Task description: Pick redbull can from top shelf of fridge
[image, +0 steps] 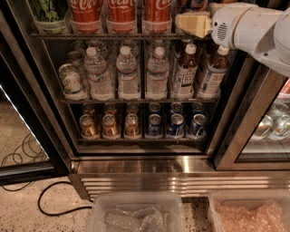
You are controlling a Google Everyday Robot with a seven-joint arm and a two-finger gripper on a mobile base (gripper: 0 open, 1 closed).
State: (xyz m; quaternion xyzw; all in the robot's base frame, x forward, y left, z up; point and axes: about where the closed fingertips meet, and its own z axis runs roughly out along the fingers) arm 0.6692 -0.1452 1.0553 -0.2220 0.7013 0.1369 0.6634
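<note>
The fridge stands open, with wire racks and a ribbed steel base. The top shelf runs along the upper edge and holds three red Coca-Cola cans and a green can at the left. My gripper, cream-coloured on a white arm, reaches in from the right at the right end of the top shelf. Just above it a bluish can bottom shows at the frame's edge; I cannot tell whether it is the redbull can. The gripper hides the rest.
Water and tea bottles fill the middle rack, short gold and blue cans the lower one. A glass door stands to the right. Two clear plastic bins sit on the floor in front. A black cable lies at the left.
</note>
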